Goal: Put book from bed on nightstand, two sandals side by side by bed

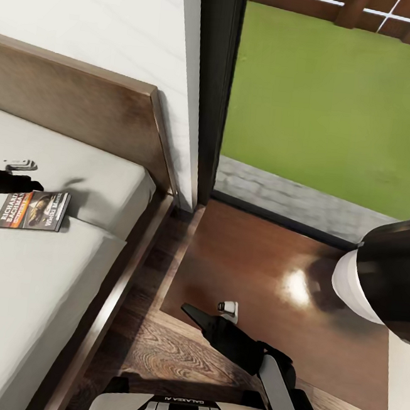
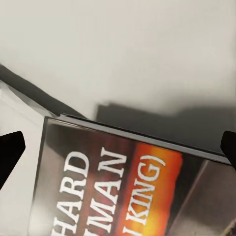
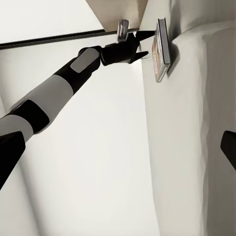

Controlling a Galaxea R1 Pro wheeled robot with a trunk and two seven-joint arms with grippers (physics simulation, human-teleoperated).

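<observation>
The book (image 1: 33, 209) lies flat on the bed (image 1: 32, 288), cover up, near the headboard and not far from the mattress edge that faces the nightstand (image 1: 271, 300). The small white gadget (image 1: 20, 164) just beyond it is part of the left arm's wrist.

The left end effector (image 1: 33, 185) has its tips at the book's far edge — in the left wrist view its two fingers (image 2: 11, 147) stand apart, one to each side of the cover, with nothing clamped between them. Whether a tip touches the book cannot be told.

The right end effector (image 1: 189, 309) hangs over the near corner of the nightstand. In the right wrist view both dark tips show, and they are apart.

By my reading, the task is barely begun: the book is not yet gripped or lifted, and the nightstand top has room for it. The sandals part is left too — nothing here suggests it is done.
</observation>
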